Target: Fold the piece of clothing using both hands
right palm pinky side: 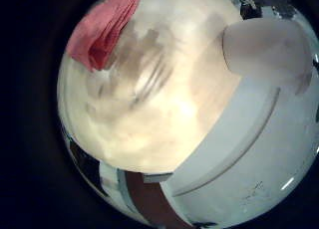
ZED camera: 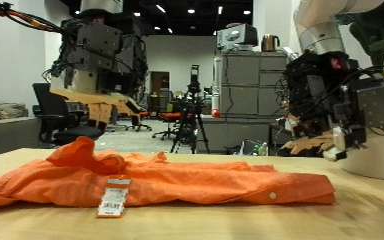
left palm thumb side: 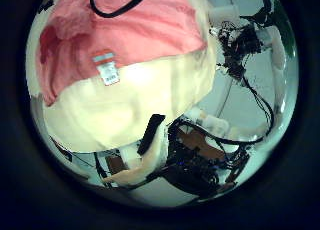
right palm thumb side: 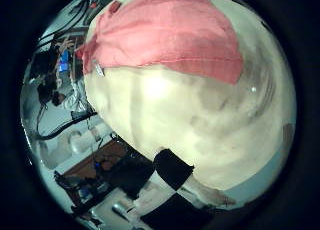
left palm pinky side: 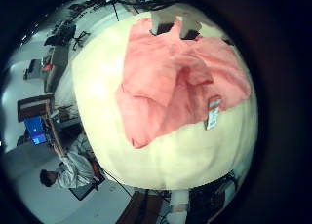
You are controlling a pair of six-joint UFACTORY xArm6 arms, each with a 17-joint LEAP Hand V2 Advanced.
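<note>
An orange piece of clothing (ZED camera: 152, 183) lies crumpled and partly folded along the wooden table (ZED camera: 352, 215), with a white label (ZED camera: 114, 197) at its near edge. The same garment (left palm pinky side: 180, 78) and its label (left palm pinky side: 213, 112) show in the left palm views, where it (left palm thumb side: 120, 35) fills the table's far part. My left hand (ZED camera: 102, 60) hangs well above the garment's bunched end, fingers relaxed and holding nothing. My right hand (ZED camera: 332, 105) hovers above the bare table beyond the garment's other end, fingers loosely spread, empty. The right palm views show the cloth (right palm thumb side: 165, 35) off to one side.
A white rounded object (ZED camera: 379, 150) stands on the table by the right hand, also seen as a pale cylinder (right palm pinky side: 264, 50). Behind the table are office chairs (ZED camera: 52, 110), a tripod (ZED camera: 190, 115) and grey cabinets (ZED camera: 252, 95).
</note>
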